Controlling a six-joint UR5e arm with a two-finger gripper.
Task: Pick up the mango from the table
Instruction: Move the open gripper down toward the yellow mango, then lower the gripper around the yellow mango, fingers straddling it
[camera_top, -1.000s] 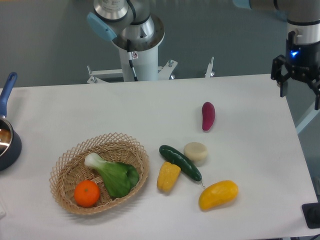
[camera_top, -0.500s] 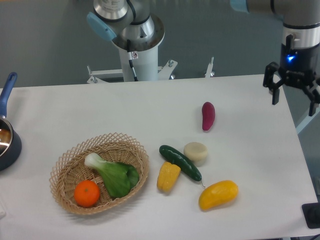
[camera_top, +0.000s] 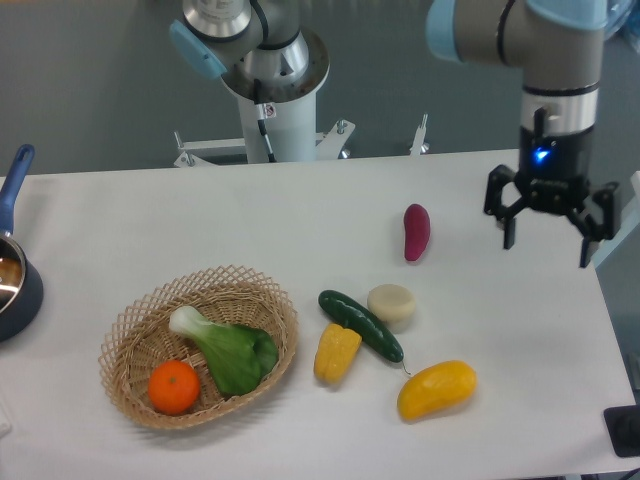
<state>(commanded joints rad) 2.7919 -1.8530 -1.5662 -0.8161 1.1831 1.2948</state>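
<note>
End effector (camera_top: 547, 238) hangs above the desk (camera_top: 150, 220) near its right edge, fingers spread wide, nothing held. Mango (camera_top: 437, 390) lies on the desk well below and left of it in view, i.e. nearer the front edge, long axis tilted a bit, tapered end toward the cucumber (camera_top: 361, 325).

Step in hand, as I judge it: approach, not yet over the fruit. To do it well: travel w/ fingers apart till centred over the mango's thick middle, turn wrist so fingers straddle the short axis, not the length. Skin looks glossy, so grip the widest part and close gently. Cucumber tip sits just beside the mango's left end, so stay clear of that side.
</note>
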